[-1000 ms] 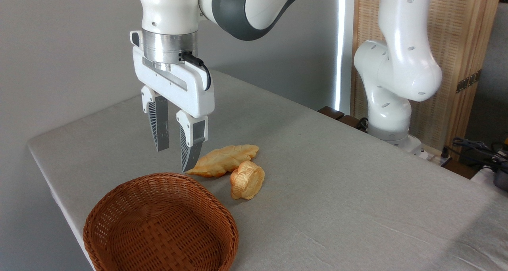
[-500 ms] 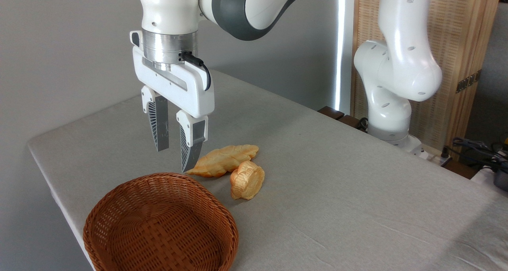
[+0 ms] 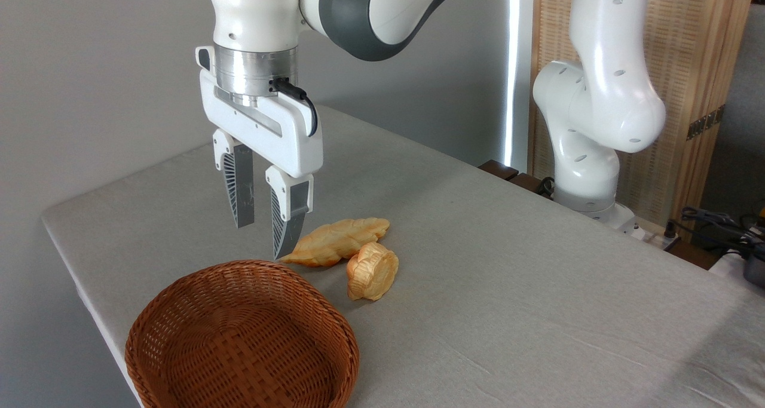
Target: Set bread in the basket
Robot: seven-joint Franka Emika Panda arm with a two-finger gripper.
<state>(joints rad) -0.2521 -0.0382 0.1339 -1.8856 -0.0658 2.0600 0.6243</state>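
Observation:
The bread [image 3: 372, 271], a small round golden-orange knotted bun, lies tipped on its side on the grey table, just right of the basket. The basket [image 3: 242, 336] is a round, shallow, reddish-brown wicker one at the table's front left corner, with nothing in it. My gripper [image 3: 262, 241] hangs above the basket's far rim, left of the bun, pointing down. Its two grey ribbed fingers [image 3: 239, 194] are apart and hold nothing. It touches neither the bread nor the basket.
A longer, flat, leaf-shaped braided loaf [image 3: 337, 241] lies right behind the bun, touching it. The arm's white base [image 3: 588, 157] stands at the table's back right. The table's left edge [image 3: 72, 258] runs close to the basket.

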